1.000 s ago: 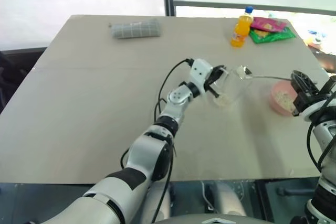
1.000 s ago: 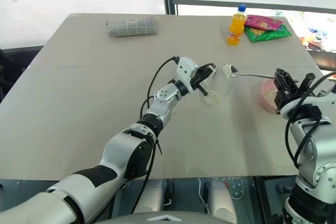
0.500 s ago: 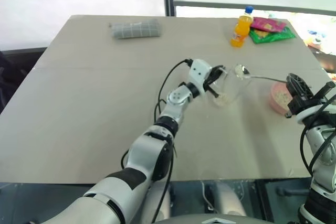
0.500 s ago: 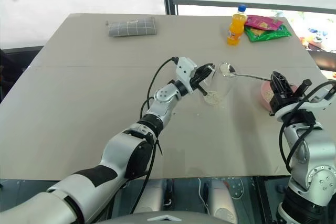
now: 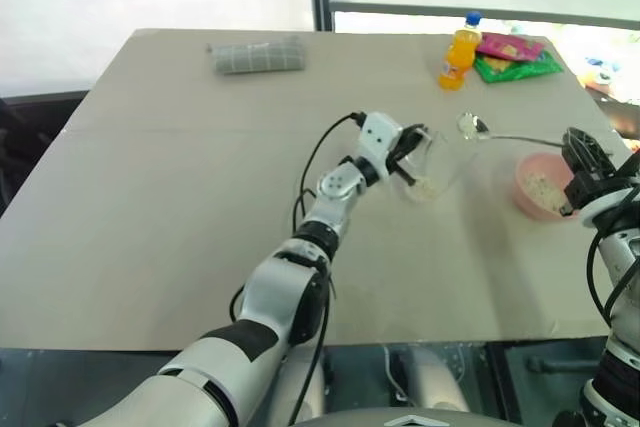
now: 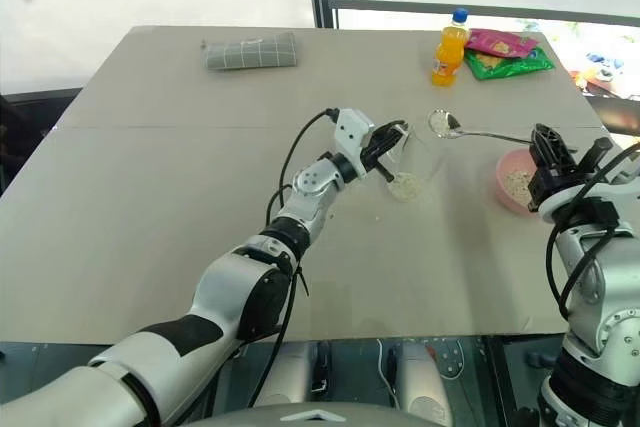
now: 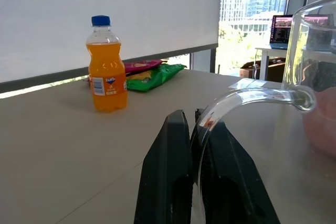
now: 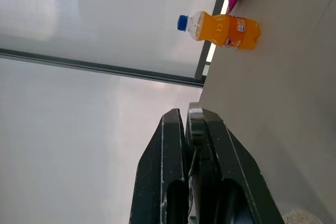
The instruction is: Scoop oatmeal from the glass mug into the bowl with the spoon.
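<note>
The glass mug (image 5: 432, 165) stands tilted at mid-table with pale oatmeal (image 5: 426, 187) in its bottom. My left gripper (image 5: 404, 153) is shut on the mug's handle (image 7: 252, 98), and its black fingers (image 7: 170, 182) pinch the clear loop. The silver spoon (image 5: 505, 135) lies nearly level in the air, its small bowl (image 6: 440, 124) just right of the mug's rim. My right gripper (image 5: 578, 152) is shut on the end of the spoon's handle (image 8: 195, 116). I cannot tell whether the spoon carries oatmeal. Below the spoon's handle sits the pink bowl (image 5: 525, 197) with oatmeal (image 5: 545, 189) in it.
An orange bottle (image 5: 459, 52) and snack packets (image 5: 515, 57) stand at the table's far right. A grey folded cloth (image 5: 258, 55) lies at the far left. The bowl sits close to the table's right edge (image 5: 600, 117).
The spoon's small bowl has drifted a little to the right, off the mug's rim. The left gripper and the mug have kept still.
</note>
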`<state>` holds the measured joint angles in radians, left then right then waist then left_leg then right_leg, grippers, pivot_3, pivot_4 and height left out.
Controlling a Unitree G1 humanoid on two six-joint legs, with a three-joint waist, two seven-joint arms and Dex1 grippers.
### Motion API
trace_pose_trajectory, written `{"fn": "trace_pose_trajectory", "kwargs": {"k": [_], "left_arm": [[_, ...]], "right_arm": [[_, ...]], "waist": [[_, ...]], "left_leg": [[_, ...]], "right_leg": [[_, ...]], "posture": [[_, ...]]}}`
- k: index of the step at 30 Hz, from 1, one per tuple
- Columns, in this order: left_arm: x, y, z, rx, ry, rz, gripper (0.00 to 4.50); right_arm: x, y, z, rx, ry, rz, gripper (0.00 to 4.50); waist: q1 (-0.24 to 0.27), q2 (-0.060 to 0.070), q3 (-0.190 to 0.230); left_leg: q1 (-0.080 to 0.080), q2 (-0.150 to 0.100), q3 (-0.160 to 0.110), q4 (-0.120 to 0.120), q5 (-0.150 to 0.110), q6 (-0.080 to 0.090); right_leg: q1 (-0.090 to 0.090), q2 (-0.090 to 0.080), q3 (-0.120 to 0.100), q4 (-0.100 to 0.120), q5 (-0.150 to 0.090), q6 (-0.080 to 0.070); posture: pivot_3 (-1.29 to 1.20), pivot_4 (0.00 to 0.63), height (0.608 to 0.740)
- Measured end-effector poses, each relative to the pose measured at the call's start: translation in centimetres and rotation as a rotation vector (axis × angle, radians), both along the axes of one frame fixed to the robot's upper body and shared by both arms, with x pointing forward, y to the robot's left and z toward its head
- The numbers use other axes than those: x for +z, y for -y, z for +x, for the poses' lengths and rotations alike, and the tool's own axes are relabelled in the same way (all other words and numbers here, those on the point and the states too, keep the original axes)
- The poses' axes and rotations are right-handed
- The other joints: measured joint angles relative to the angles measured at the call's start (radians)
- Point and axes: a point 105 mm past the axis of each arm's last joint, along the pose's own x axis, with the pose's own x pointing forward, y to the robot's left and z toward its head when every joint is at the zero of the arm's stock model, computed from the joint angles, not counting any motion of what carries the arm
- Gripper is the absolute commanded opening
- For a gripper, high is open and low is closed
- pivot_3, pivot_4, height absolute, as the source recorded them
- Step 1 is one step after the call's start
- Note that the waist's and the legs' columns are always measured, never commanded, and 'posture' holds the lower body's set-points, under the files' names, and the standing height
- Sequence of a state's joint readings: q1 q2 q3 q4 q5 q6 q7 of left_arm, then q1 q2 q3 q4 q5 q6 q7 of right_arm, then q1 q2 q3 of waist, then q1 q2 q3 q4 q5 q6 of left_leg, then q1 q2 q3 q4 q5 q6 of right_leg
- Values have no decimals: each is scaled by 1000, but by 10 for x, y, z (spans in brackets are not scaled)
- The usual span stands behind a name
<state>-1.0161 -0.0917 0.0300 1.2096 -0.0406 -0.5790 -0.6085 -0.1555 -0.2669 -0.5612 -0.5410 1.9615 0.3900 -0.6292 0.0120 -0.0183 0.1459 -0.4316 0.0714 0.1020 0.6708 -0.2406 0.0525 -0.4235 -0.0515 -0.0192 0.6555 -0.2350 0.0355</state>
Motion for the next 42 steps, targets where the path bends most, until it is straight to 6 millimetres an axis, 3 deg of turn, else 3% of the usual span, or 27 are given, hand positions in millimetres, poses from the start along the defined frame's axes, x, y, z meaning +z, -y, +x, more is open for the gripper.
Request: {"fn": "trace_pose_trajectory", "kwargs": {"k": [4,10,16,24,31,42], "left_arm": [[-1,-3,1,9,-3,5,37],[-7,-15,8,47,-33,17,37],[-2,-41,19,123,-29,16,37],[4,-49,23,146,-18,4,37],[6,-49,23,145,-16,-13,37],[6,-53,22,157,-16,-32,37]], "right_arm": [[2,7,-2,-29,-1,-2,0],[10,37,-8,-128,20,-6,0],[-2,86,-11,-236,-46,-14,0],[-26,129,-11,-264,-176,-71,0],[-34,141,-2,-297,-252,-214,0],[-19,127,19,-274,-279,-630,0]], "waist": [[1,0,0],[1,0,0],[0,0,0],[0,0,0],[-2,1,0],[2,1,0]], "left_leg": [[0,0,0,0,0,0],[0,0,1,0,0,0],[0,0,1,0,0,0],[1,0,3,0,0,0],[2,0,3,0,0,0],[0,0,4,0,0,0]], "right_leg": [[0,0,0,0,0,0],[0,0,0,0,0,0],[0,0,0,0,0,0],[0,0,2,0,0,0],[0,0,3,1,0,0],[0,0,2,0,0,0]], "posture": [[0,150,740],[0,150,740],[0,150,740],[0,150,740],[0,150,740],[0,150,740]]}}
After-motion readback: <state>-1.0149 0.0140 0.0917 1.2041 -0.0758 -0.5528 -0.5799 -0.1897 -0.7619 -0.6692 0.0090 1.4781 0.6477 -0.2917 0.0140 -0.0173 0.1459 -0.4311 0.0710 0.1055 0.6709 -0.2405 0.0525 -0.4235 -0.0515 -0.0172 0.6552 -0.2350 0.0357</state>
